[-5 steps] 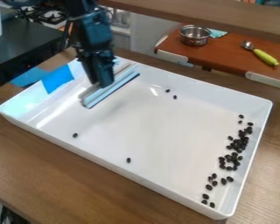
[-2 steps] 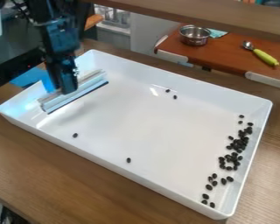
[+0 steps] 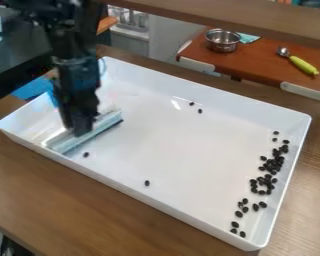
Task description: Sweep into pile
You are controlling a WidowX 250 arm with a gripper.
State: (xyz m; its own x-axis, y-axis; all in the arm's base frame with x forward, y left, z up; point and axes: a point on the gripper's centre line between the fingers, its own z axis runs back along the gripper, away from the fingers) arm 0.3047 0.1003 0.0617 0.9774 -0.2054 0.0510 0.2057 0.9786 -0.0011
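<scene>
the small dark beans (image 3: 279, 159) lie inside the white tray (image 3: 189, 160), most of them gathered in a long, uneven band by the wall at the right of the view. the band is densest around its middle, where many beans touch, and loosens into separate ones toward the near corner; a couple sit a little apart at its far end. four beans are well apart from that band: two near each other by the far wall, one near the front wall, and one just beside the lower end of the sweeper (image 3: 108, 124).

the sweeper is a long, pale bar, set slantwise in the left part of the tray. the gripper (image 3: 84, 127) is closed around it near its middle, with the black arm coming down from the upper left.

the tray has raised walls and rests on the wooden desk (image 3: 76, 195). blue tape (image 3: 32, 88) shows by its far left side. behind, on a red-brown table (image 3: 256, 62), are a metal bowl (image 3: 222, 41), its contents too small to tell, a bluish cloth (image 3: 248, 37) beside it, and a scoop (image 3: 301, 65) with a yellow-green handle.
</scene>
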